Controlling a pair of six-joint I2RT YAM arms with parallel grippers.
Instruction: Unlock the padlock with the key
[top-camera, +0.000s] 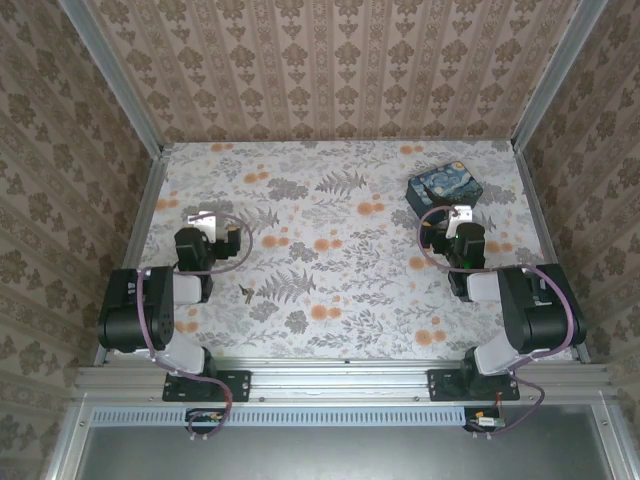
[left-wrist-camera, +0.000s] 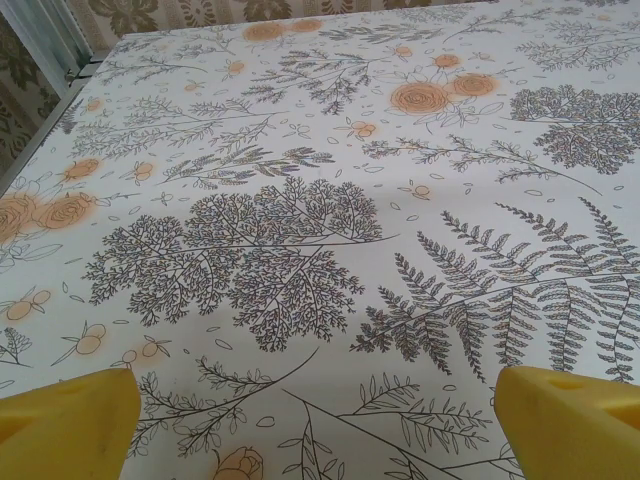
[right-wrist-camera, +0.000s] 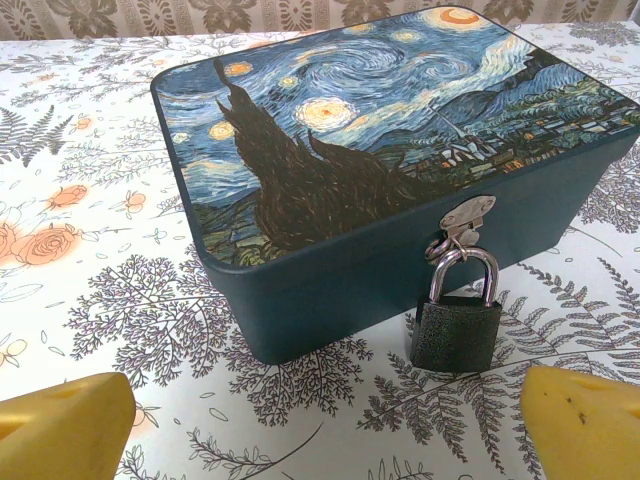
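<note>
- The padlock (right-wrist-camera: 456, 320) hangs by its shackle from the metal hasp (right-wrist-camera: 468, 215) on the front wall of the swirl-painted box (right-wrist-camera: 350, 140), with the shackle seated in the body.
- The right gripper (right-wrist-camera: 320, 425) faces it, its yellow fingers (right-wrist-camera: 60, 425) wide apart and empty.
- The left gripper (left-wrist-camera: 320, 425) hovers over the floral table (left-wrist-camera: 300, 200), its fingers also apart and empty.
- A tiny dark item, seemingly the key (top-camera: 246, 293), lies beside the left arm (top-camera: 150, 310) — well apart from the box.

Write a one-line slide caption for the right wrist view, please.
Open right gripper faces a small dark padlock hanging shut from the hasp of a Starry Night box.
</note>
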